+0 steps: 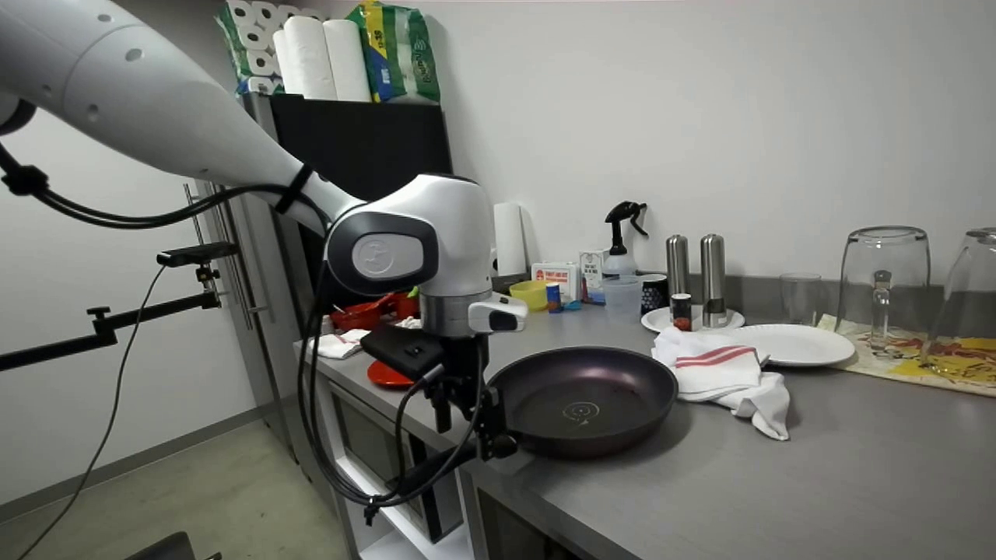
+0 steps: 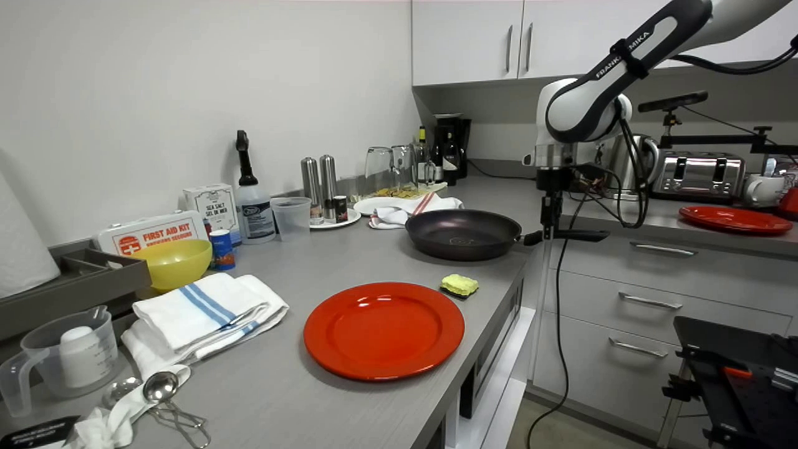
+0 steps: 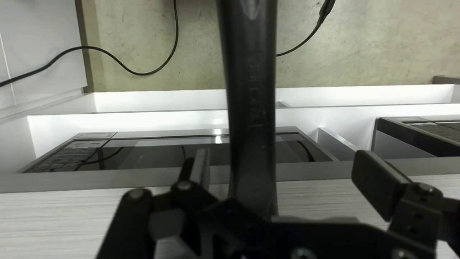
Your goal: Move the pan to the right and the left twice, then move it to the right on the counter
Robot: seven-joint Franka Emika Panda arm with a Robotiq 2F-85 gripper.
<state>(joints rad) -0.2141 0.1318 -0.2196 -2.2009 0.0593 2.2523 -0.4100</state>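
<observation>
Pan (image 2: 461,236) on counter (image 2: 330,259). Gripper (image 3: 282,158) spread wide, jaws either side of pan's handle (image 3: 251,108). Red-striped towel (image 1: 716,375) just beside pan; sponge (image 2: 460,284) near pan, red plate (image 2: 383,330) farther from it.

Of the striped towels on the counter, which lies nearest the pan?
The red-striped towel, just beside the pan; the blue-striped cloth lies farther off, near the yellow bowl.

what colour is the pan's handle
Black; the handle shows best in the wrist view.
</observation>
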